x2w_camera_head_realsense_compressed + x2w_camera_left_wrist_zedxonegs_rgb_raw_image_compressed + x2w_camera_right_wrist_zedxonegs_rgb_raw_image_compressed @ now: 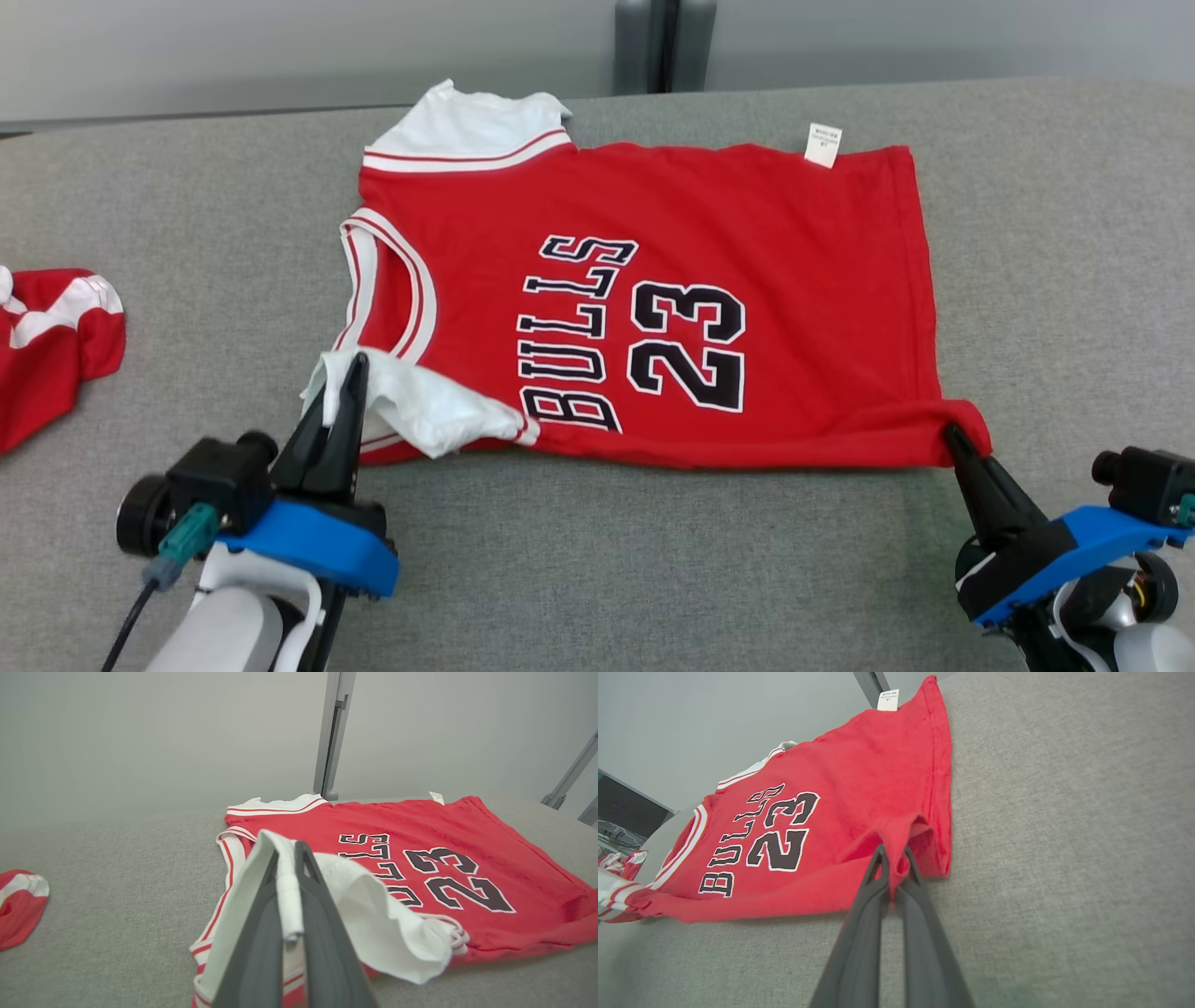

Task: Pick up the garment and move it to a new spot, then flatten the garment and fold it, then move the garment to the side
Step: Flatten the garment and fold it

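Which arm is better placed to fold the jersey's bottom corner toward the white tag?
Right. The right tool pinches that red hem corner, with the tag straight across; the left tool holds the white sleeve.

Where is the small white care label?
Head view, far right: the small white care label lies at the far edge of the red Bulls jersey, near its hem corner.

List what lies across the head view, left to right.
Crumpled red cloth → left gripper, shut on a white sleeve → red jersey → right gripper, shut on its hem corner.
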Robot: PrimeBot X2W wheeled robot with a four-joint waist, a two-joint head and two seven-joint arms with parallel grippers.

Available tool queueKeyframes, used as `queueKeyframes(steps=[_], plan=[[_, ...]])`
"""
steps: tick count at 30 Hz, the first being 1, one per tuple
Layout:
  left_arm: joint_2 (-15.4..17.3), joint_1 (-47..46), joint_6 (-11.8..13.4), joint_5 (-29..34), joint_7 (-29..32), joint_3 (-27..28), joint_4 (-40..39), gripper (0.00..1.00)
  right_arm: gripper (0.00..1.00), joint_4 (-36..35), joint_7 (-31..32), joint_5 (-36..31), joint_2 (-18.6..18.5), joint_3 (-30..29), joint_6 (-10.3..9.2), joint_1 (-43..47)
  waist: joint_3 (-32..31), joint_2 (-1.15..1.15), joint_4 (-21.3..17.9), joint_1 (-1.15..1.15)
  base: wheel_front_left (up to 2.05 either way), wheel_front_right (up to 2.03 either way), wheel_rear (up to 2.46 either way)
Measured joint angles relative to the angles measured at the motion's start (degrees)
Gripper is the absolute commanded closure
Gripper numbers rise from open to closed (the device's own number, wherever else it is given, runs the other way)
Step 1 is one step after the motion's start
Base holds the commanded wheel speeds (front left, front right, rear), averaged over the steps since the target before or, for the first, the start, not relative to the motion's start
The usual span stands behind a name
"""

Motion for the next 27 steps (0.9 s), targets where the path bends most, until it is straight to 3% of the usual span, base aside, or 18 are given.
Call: queueKeyframes(steps=[14,16,17,18,19,20,21,27], plan=[[-1.66,-12.67,-3.80,1.31,-0.27,-1.62,11.20,1.00,1.00,3.45,0.69,0.55,-1.03,0.31,0.00,-7.53,4.88,0.00,-0.12,0.00,0.00,0.00,0.00],[-1.80,-13.79,-4.19,1.31,-0.38,-1.77,12.69,1.00,0.69,3.68,0.26,0.46,-1.13,0.54,0.00,-8.20,5.21,0.00,-0.23,0.00,0.00,0.00,0.00],[-1.91,-14.25,-4.20,1.37,-0.54,-1.91,13.47,1.00,0.69,3.70,-0.15,0.43,-1.15,0.60,0.00,-8.54,5.32,0.00,-0.24,0.00,0.00,0.00,0.00],[-2.07,-14.65,-4.20,1.56,-0.80,-2.13,14.04,0.92,0.00,3.70,-0.48,0.43,-1.16,0.60,0.00,-8.84,5.39,0.00,-0.25,0.00,0.00,0.00,0.00],[-2.29,-15.06,-4.20,1.76,-1.08,-2.25,14.66,0.44,0.00,3.77,-0.59,0.42,-1.18,0.67,0.00,-8.98,5.41,0.00,-0.26,0.00,0.00,0.00,0.00],[-2.57,-15.35,-4.20,1.88,-1.38,-2.35,15.04,0.07,0.00,3.79,-1.01,0.36,-1.29,0.70,0.00,-8.99,5.38,0.00,-0.24,0.00,0.00,0.00,0.00],[-2.91,-15.56,-4.20,1.88,-1.87,-2.36,15.49,0.00,0.00,3.75,-1.36,0.14,-1.53,0.70,0.00,-9.00,5.32,0.00,-0.18,0.00,0.00,0.00,0.00],[-3.60,-15.60,-4.10,1.79,-3.89,-1.87,17.14,0.00,0.00,3.48,-2.23,-1.27,-3.03,0.15,0.00,-7.72,4.05,0.00,0.36,0.00,0.00,0.00,0.00]])
